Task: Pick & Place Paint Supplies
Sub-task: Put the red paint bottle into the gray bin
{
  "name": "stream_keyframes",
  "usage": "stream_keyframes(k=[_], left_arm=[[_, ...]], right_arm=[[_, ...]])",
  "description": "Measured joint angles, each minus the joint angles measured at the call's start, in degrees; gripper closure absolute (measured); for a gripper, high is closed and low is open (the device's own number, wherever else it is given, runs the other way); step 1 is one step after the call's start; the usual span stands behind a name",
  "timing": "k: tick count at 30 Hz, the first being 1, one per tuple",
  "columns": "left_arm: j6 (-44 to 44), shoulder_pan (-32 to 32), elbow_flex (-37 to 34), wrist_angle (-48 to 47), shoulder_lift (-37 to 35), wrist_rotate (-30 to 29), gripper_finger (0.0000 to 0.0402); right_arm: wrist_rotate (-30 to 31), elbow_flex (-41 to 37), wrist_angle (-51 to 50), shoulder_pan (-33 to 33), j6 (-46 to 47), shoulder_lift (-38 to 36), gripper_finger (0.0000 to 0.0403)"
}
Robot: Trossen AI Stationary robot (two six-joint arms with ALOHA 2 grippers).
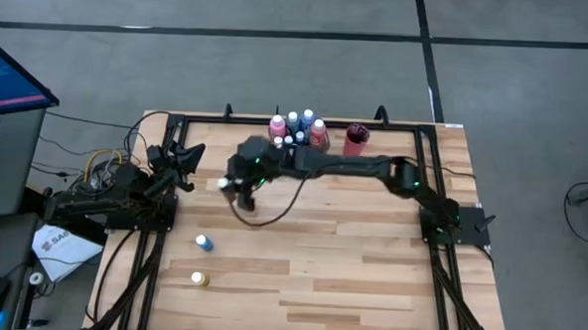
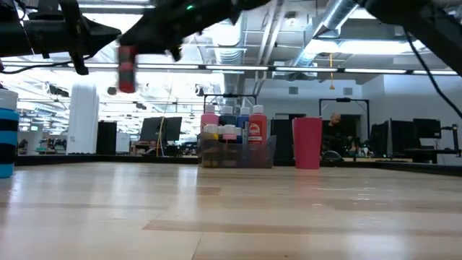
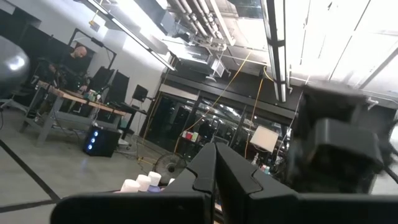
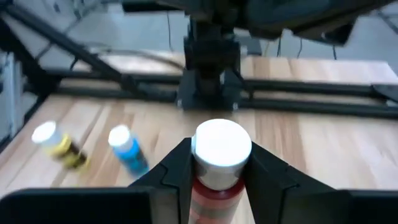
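Right pincer (image 4: 214, 171), reaching across the table (image 1: 349, 277) toward its left half, clamps a red paint bottle (image 4: 214, 186) with a white cap just below the cap; the low view shows the bottle (image 2: 127, 68) lifted well above the table. Left pincer (image 3: 216, 171), fingers pressed together and empty, is raised near the table's far-left corner. A blue bottle (image 1: 203, 243) and a yellow bottle (image 1: 200, 278) stand near the table's left edge, toward the near side. Further bottles (image 1: 296, 128) stand grouped at the far edge, beside a red cup (image 1: 356, 140).
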Motion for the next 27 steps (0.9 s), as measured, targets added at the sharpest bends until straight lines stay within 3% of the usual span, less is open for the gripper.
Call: stream_keyframes(k=[4,17,22,27], left_arm=[[0.00,-0.01,0.00,0.00,0.00,0.00,0.0400],[0.00,0.00,0.00,0.12,0.00,-0.01,0.0400],[0.00,-0.01,0.00,0.11,0.00,0.00,0.0400],[0.00,-0.01,0.00,0.12,0.00,0.00,0.0400]], right_arm=[[-3.98,-0.22,-11.62,-2.50,-3.95,-5.42,0.0299],[-4.30,-2.76,-39.95,-12.06,-10.04,-20.98,0.0299],[-3.95,-24.73,-34.33,-14.13,-6.45,-35.70,0.0299],[3.75,-56.86,-6.91,-15.43,4.09,-54.32,0.0299]])
